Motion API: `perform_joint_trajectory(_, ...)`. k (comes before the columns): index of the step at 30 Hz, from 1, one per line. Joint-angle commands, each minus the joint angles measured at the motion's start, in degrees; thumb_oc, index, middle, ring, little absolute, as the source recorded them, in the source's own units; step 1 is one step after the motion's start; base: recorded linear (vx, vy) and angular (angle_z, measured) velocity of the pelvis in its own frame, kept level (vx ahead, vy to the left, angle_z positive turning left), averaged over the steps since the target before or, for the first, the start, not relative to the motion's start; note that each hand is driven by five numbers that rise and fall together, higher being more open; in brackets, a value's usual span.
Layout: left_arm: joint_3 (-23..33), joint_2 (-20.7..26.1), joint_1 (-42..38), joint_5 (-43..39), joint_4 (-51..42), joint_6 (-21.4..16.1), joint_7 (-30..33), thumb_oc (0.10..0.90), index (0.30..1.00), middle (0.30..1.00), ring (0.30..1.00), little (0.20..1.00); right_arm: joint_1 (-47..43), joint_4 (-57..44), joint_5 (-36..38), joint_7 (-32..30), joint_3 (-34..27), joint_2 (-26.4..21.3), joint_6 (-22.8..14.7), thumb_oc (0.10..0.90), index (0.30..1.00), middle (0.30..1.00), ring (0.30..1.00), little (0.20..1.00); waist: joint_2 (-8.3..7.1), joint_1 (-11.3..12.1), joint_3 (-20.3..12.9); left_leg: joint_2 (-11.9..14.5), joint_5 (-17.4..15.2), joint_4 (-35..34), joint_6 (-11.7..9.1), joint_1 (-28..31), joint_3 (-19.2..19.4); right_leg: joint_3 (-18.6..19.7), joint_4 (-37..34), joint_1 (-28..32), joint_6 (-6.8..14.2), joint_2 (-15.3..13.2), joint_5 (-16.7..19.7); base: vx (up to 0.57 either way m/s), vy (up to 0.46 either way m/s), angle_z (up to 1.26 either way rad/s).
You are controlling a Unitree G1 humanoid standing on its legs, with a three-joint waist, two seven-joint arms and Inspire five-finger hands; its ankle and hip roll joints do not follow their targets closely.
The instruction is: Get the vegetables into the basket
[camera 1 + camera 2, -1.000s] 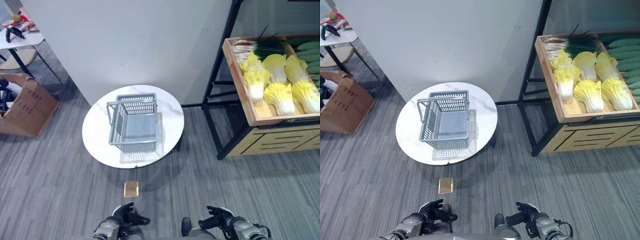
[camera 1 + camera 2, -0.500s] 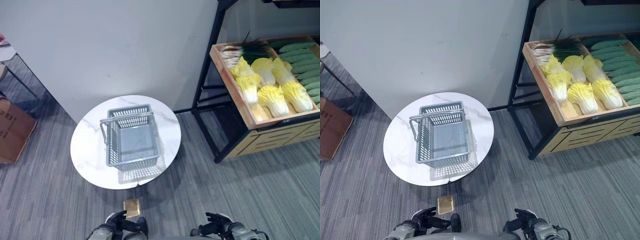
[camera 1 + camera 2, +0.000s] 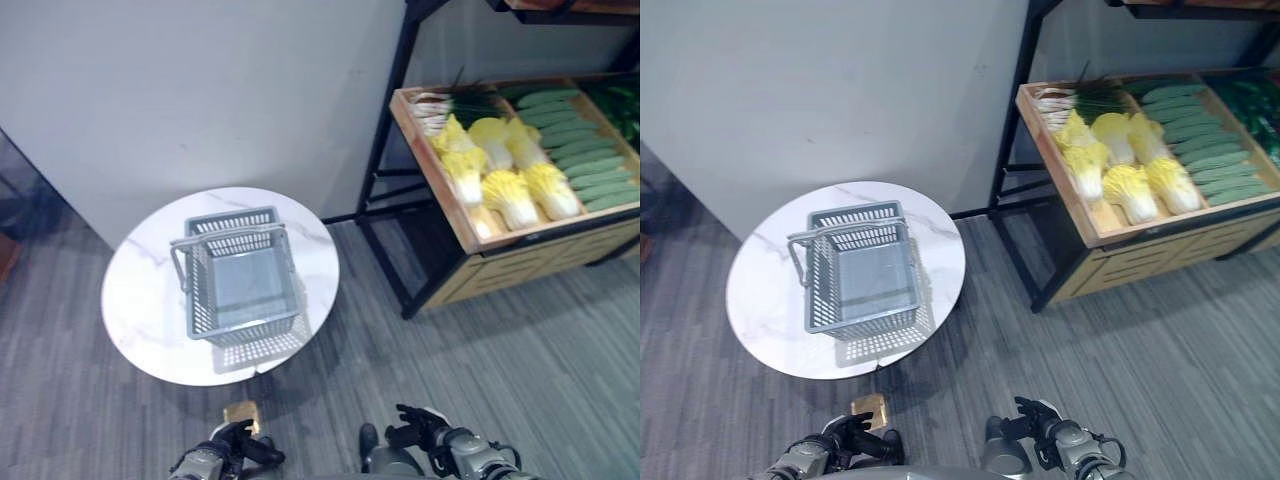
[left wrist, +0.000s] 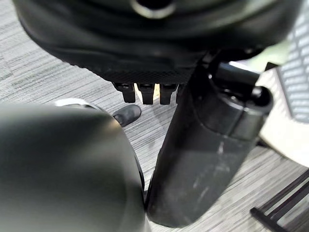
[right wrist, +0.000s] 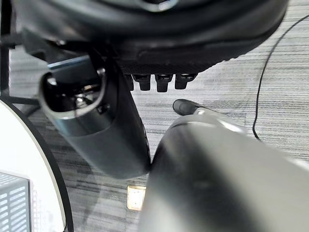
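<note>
Grey wire basket [image 3: 237,273] sits left of centre in the frame, upright on a round white marble-look table [image 3: 138,318], its handle raised across the far half; nothing lies inside it. Upper right of the frame: a wooden crate [image 3: 452,214] on a black metal rack [image 3: 383,170], tilted toward the camera. In it, pale yellow napa cabbages [image 3: 508,176] lie in two rows, green cucumbers [image 3: 578,150] are stacked to their right, and spring onions [image 3: 447,101] lie along the far end; all vegetables are well apart from the basket. Grey striped carpet [image 3: 520,360] covers the floor; a small brass floor plate [image 3: 240,413] shows just below the table's near edge. A plain grey wall [image 3: 200,90] fills the upper left. Both hands hang low at the bottom edge of the frame, well apart from table and crate: left hand [image 3: 232,449] at lower left of centre, right hand [image 3: 420,432] at lower right of centre. Each has fingers loosely bent, relaxed, holding nothing; the wrist views show short fingertips [image 5: 163,81] over bare carpet.
</note>
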Motion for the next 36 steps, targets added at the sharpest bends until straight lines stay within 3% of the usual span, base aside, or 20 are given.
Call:
perform_joint_trajectory(1, -0.9, -0.3, -1.9, 1.1, 1.2, -0.5, 0.3, 0.900, 1.000, 1.000, 1.000, 1.000, 1.8, 0.2, -4.3, -1.5, 3.7, -2.5, 0.0, 0.900, 1.000, 1.000, 1.000, 1.000, -1.57, -0.1, 0.8, -2.3, -2.3, 0.3, -0.9, 2.3, -0.7, 0.5, 0.9, 1.1, 3.7, -1.8, 1.3, 0.03, -0.008, -0.06)
perform_joint_trajectory(4, 0.0, -0.5, -0.8, 0.9, 0.4, -0.8, 0.8, 0.900, 1.000, 1.000, 1.000, 1.000, 2.0, -8.4, -3.4, -3.1, 3.1, -4.0, -1.3, 0.900, 1.000, 1.000, 1.000, 1.000, -1.46, -0.5, 0.4, -2.3, -2.6, 0.3, -1.2, 2.8, -0.5, 1.2, -0.7, 2.6, 3.5, -1.6, 0.9, 0.06, -0.005, -0.01)
perform_joint_trajectory(8, 1.4, -0.4, 2.1, -0.2, -3.0, -1.3, 0.5, 0.900, 1.000, 1.000, 1.000, 1.000, 5.4, -30.6, 2.3, -4.1, -1.9, -8.7, -3.1, 0.900, 1.000, 1.000, 1.000, 1.000, -0.94, -1.3, 0.3, -2.3, -2.8, 0.3, -1.5, 3.8, -0.3, 1.8, -1.4, 4.1, 3.4, -1.2, 0.4, 0.04, 0.001, -0.01)
perform_joint_trajectory(10, 1.5, -0.5, 2.4, -0.2, -3.2, -1.4, 0.2, 0.900, 1.000, 1.000, 1.000, 1.000, 5.5, -32.4, 1.8, -4.3, -2.3, -9.4, -3.5, 0.900, 1.000, 1.000, 1.000, 1.000, -0.87, -1.3, 0.3, -2.3, -2.8, 0.3, -1.5, 3.9, -0.3, 1.8, -1.4, 4.2, 3.3, -1.2, 0.3, 0.03, -0.008, -0.06)
perform_joint_trajectory(11, 1.8, -0.7, 3.1, 0.0, -3.3, -1.5, 0.2, 0.900, 1.000, 1.000, 1.000, 1.000, 5.0, -39.0, 0.0, -5.0, -2.9, -11.5, -4.3, 0.900, 1.000, 1.000, 1.000, 1.000, -0.80, -1.2, 0.1, -2.3, -2.9, 0.3, -1.5, 4.1, -0.5, 1.8, -1.5, 4.4, 3.2, -1.1, 0.1, 0.03, -0.015, -0.07)
perform_joint_trajectory(18, 2.6, -1.9, 3.3, 0.4, -3.9, -1.3, 0.7, 0.900, 1.000, 1.000, 1.000, 1.000, 1.6, -56.8, -7.8, -6.9, -4.7, -17.1, -5.8, 0.900, 1.000, 1.000, 1.000, 1.000, -0.99, -0.3, -0.5, -2.2, -3.2, 0.3, -1.2, 4.9, -1.1, 2.3, -1.7, 5.0, 2.7, -0.4, -0.4, 0.03, -0.020, -0.02)
perform_joint_trajectory(20, 2.6, -1.9, 3.3, 0.4, -3.9, -1.2, 0.7, 0.900, 1.000, 1.000, 1.000, 1.000, 1.6, -56.8, -7.8, -6.9, -4.7, -17.2, -5.8, 0.900, 1.000, 1.000, 1.000, 1.000, -0.97, -0.3, -0.4, -2.2, -3.3, 0.3, -1.2, 4.9, -1.1, 2.3, -1.7, 5.0, 2.7, -0.4, -0.5, 0.02, -0.010, -0.04)
perform_joint_trajectory(22, 2.9, -2.0, 3.5, 0.3, -4.2, -1.0, 0.9, 0.900, 1.000, 1.000, 1.000, 1.000, -1.3, -65.2, -8.8, -6.8, -4.9, -18.7, -6.5, 0.900, 1.000, 1.000, 1.000, 1.000, -1.12, 0.3, -0.4, -2.1, -3.4, 0.3, -1.1, 5.0, -1.2, 2.2, -1.8, 5.3, 2.6, -0.3, -0.8, 0.03, -0.016, -0.02)
perform_joint_trajectory(28, 2.3, -1.8, 3.8, -0.2, -4.5, -0.7, 1.7, 0.900, 1.000, 1.000, 1.000, 1.000, -10.2, -70.0, -9.4, -6.8, -1.7, -20.2, -6.4, 0.900, 1.000, 1.000, 1.000, 1.000, -1.65, 1.6, -0.2, -2.2, -3.4, 0.3, -0.9, 4.7, -1.8, 1.9, -1.6, 5.4, 2.4, -0.1, -1.1, 0.00, -0.001, 0.01)
perform_joint_trajectory(32, 1.9, -1.6, 3.3, -1.3, -4.5, -0.6, 2.3, 0.900, 1.000, 1.000, 1.000, 1.000, -19.2, -67.3, -9.0, -7.6, 2.6, -19.9, -6.0, 0.900, 1.000, 1.000, 1.000, 1.000, -2.35, 2.8, 0.2, -2.2, -3.3, 0.3, -0.9, 4.3, -2.4, 1.3, -1.4, 5.5, 2.4, -0.1, -1.2, 0.00, -0.004, 0.08)
perform_joint_trajectory(34, 1.6, -1.3, 3.0, -3.0, -4.2, -0.7, 3.1, 0.900, 1.000, 1.000, 1.000, 1.000, -23.9, -64.7, -0.9, -7.7, 4.8, -16.4, -5.1, 0.900, 1.000, 1.000, 1.000, 1.000, -3.12, 4.0, 0.6, -2.2, -3.1, 0.3, -0.9, 3.6, -2.9, 0.9, -1.2, 5.3, 2.3, -0.2, -1.1, -0.01, -0.005, 0.18)
perform_joint_trajectory(36, 1.7, -1.2, 2.9, -3.2, -4.1, -0.6, 3.1, 0.900, 1.000, 1.000, 1.000, 1.000, -25.9, -63.7, -1.0, -7.4, 6.2, -16.0, -5.1, 0.900, 1.000, 1.000, 1.000, 1.000, -3.44, 4.3, 0.7, -2.2, -3.1, 0.3, -0.9, 3.4, -3.1, 0.7, -1.2, 5.2, 2.4, -0.3, -1.1, -0.01, -0.007, 0.14)
